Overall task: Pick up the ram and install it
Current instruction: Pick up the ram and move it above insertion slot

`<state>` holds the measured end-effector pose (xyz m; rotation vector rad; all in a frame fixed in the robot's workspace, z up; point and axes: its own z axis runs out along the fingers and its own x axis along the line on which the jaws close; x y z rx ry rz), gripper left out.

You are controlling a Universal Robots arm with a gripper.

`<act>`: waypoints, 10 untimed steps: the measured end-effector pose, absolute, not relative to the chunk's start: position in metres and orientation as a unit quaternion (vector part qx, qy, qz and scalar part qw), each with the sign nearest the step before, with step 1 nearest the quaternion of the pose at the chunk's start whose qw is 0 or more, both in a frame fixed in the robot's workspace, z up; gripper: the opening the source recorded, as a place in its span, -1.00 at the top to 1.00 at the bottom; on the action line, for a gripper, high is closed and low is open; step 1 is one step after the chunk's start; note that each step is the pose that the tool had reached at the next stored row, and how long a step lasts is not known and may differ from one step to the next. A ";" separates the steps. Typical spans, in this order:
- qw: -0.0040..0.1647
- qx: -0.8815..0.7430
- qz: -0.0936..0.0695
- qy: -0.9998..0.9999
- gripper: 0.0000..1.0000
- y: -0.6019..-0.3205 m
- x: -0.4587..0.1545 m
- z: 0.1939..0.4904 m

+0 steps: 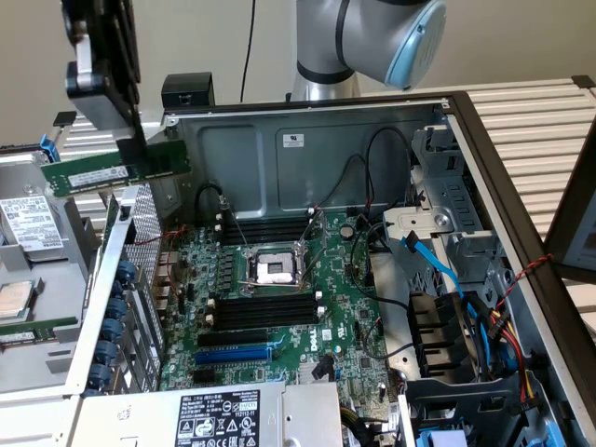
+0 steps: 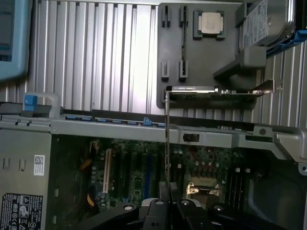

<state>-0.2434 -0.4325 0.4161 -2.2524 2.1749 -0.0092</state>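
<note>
The ram is a long thin green stick held level in the air, above the open computer case's wall on the exterior view's left. My gripper is shut on its upper edge near the middle. In the wrist view the ram shows edge-on as a thin line running out from my gripper, over the case rim. The green motherboard lies below and to the exterior view's right, with long black slots beside the CPU socket.
A grey tray at the exterior view's left holds a hard drive, a CPU and another green stick. The case has a labelled power supply, a drive cage and blue cables.
</note>
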 end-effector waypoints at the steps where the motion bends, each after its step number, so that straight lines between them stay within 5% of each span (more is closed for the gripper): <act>1: 0.006 -0.719 -0.003 0.695 0.76 -0.433 -0.239 0.416; 10: 0.010 -0.719 -0.008 0.695 0.76 -0.433 -0.198 0.411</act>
